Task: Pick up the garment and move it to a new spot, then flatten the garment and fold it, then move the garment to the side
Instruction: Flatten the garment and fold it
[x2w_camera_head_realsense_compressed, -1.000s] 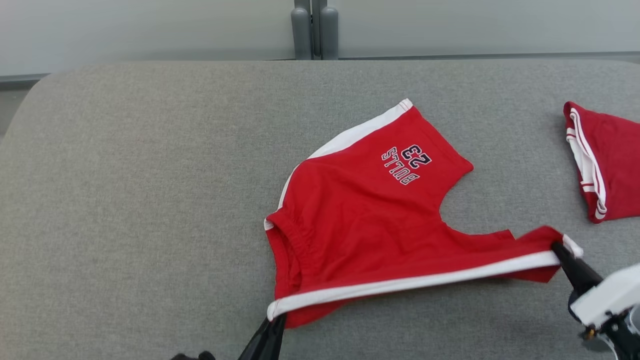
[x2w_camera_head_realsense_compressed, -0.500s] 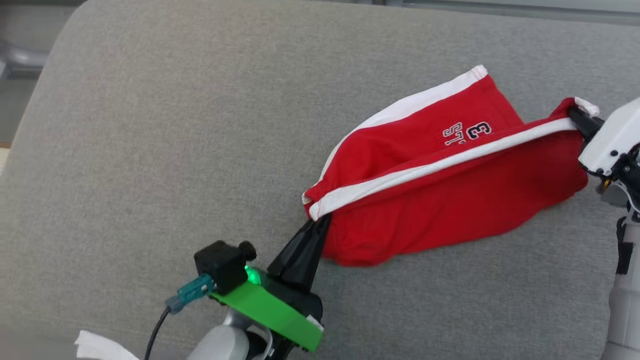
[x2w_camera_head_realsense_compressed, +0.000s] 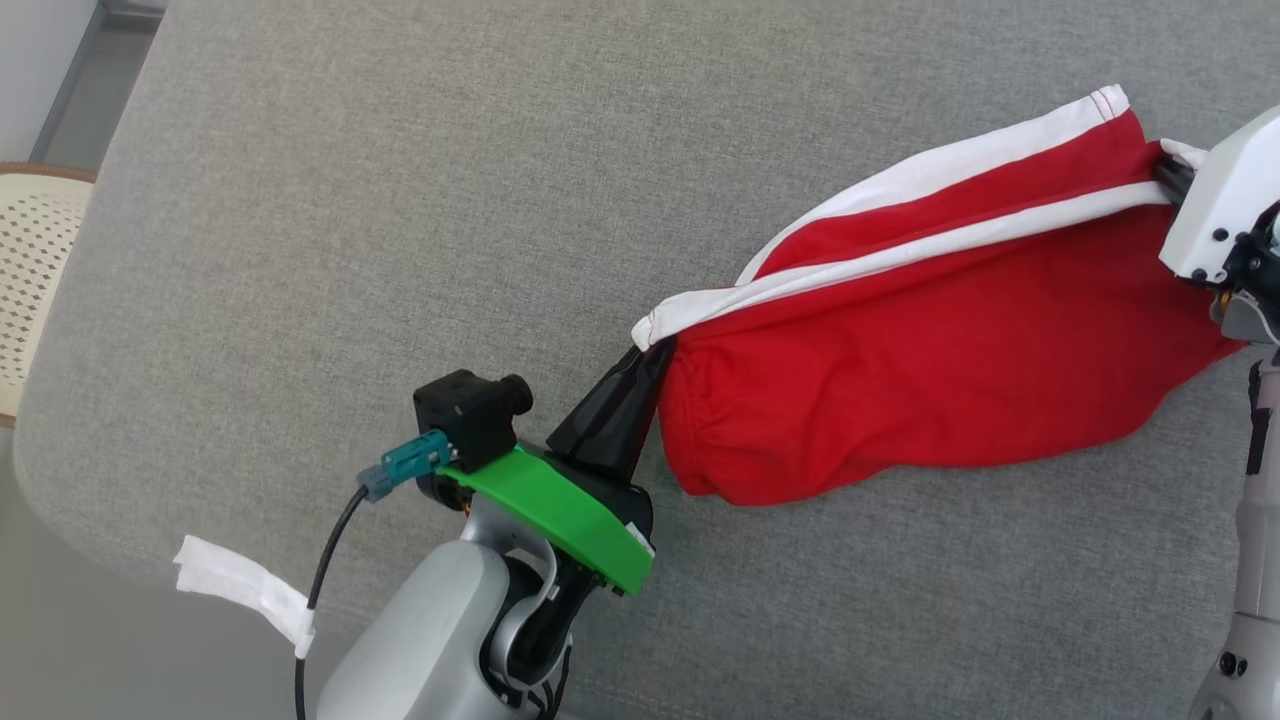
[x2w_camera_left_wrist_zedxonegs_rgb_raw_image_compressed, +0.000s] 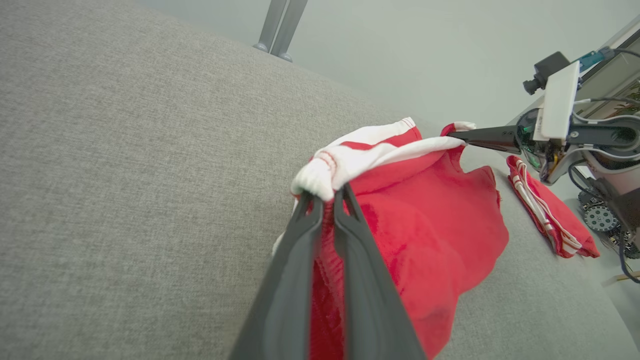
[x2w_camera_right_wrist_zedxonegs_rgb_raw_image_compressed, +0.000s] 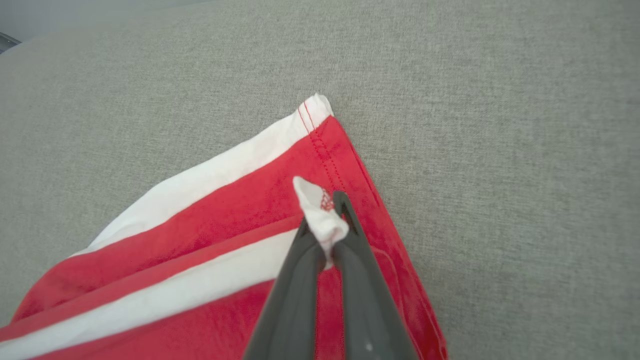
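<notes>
Two grippers share the red shorts (x2w_camera_head_realsense_compressed: 930, 380), one at each end of a white side stripe. The left gripper (x2w_camera_head_realsense_compressed: 648, 355) has its fingers clamped on the bunched waistband corner. The right gripper (x2w_camera_head_realsense_compressed: 1168, 178) has its fingers pinched together on a white tip of the leg hem.

The stripe runs taut between them, so the long axis of the shorts lies from the middle of the grey table (x2w_camera_head_realsense_compressed: 350, 200) out toward its right side. The shorts look doubled over. One layer sags from the held stripe onto the table on the robot's side of the fingers, and the other leg lies flat beneath, its own stripe toward the table's far edge.

Neither arm is the nearer one, as each already holds an end, so the next move likely calls for both to open and let the stripe go.

A second folded red garment (x2w_camera_left_wrist_zedxonegs_rgb_raw_image_compressed: 550, 220) lies at the table's right end, beyond the right gripper, and could get in the way. A scrap of white tape (x2w_camera_head_realsense_compressed: 240, 590) at the table's near left edge is stuck to the left arm's cable.
</notes>
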